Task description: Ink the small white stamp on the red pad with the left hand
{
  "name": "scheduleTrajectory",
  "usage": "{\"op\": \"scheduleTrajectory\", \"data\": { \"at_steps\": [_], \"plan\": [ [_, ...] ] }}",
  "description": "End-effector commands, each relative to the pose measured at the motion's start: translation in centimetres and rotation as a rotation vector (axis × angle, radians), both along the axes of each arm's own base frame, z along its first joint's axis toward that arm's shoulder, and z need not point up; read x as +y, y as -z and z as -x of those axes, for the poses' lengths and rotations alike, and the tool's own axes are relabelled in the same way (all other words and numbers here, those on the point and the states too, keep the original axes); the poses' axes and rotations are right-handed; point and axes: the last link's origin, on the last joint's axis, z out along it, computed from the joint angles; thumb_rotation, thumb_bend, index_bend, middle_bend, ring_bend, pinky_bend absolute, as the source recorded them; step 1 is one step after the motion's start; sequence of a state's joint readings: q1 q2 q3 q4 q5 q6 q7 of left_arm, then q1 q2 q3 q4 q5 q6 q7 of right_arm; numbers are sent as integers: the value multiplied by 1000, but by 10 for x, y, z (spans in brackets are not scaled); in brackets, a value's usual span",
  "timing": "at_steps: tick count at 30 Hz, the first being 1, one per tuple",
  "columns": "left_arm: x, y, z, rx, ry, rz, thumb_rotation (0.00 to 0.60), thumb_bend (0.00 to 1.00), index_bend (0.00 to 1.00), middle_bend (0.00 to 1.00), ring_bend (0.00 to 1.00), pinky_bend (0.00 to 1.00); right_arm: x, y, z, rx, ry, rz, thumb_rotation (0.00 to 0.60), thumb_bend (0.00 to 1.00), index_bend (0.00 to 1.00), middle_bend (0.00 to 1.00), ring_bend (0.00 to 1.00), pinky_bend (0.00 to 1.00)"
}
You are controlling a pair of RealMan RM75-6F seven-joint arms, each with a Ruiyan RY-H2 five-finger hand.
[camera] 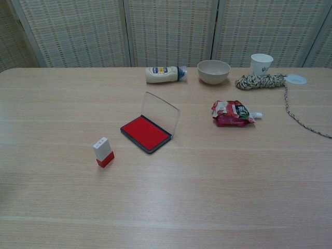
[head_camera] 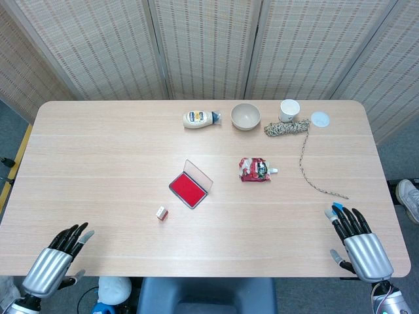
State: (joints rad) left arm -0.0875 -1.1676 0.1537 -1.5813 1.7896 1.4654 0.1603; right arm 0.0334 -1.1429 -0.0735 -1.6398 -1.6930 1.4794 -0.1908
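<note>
Both hands, left hand (head_camera: 57,257) and right hand (head_camera: 359,243), hover palm-down, fingers apart, empty.

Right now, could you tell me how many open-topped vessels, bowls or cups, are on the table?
2. A beige bowl stands at the far edge, right of the lying squeeze bottle. A white cup stands right of the bowl, beside the coiled rope. None seems hidden.

Head view: we see the left robot hand (head_camera: 55,256) and right robot hand (head_camera: 359,242) cut off at the lower frame edge, arms unseen. Chest view: neither appears, the rope (camera: 303,120) runs off the right edge, and the print on the white cup (camera: 261,64) is too small to read.
</note>
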Motion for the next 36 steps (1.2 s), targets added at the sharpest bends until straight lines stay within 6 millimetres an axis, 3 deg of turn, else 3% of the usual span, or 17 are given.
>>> {"op": "scheduleTrajectory", "data": {
  "at_steps": [1,15,16,18,19,21,23,28,36],
  "plan": [
    [2,3,1,7,-6,13,600,256,0,0,0,163,0,0,0,1,0,0,600,292,0,0,0,0],
    [-5,9,-9,16,76,30,600,256,0,24,3,163,3,-2,-3,-19,-16,-4,600,292,0,0,0,0],
    [-2,9,-11,23,99,21,600,256,0,80,28,168,3,-2,-2,-16,-18,-4,600,292,0,0,0,0],
    [3,11,-16,15,151,11,600,256,2,342,200,251,2,-2,-3,-16,-21,-7,600,292,0,0,0,0],
    [8,12,-21,-4,181,20,600,256,7,424,266,290,1,-1,-3,-17,-23,-8,600,292,0,0,0,0],
    [18,13,-27,-25,218,46,600,256,56,710,518,467,0,0,-4,-14,-23,-9,600,292,0,0,0,0],
    [35,16,-37,-77,256,124,600,256,122,865,677,611,-2,2,-3,-8,-19,-12,600,292,0,0,0,0],
    [71,23,-54,-116,245,265,600,256,195,997,848,813,-5,4,-2,0,-2,-9,600,291,0,0,0,0],
    [123,50,-89,-45,208,391,600,256,254,1000,922,888,-9,5,0,7,14,-12,600,292,0,0,0,0]
  ]
}}
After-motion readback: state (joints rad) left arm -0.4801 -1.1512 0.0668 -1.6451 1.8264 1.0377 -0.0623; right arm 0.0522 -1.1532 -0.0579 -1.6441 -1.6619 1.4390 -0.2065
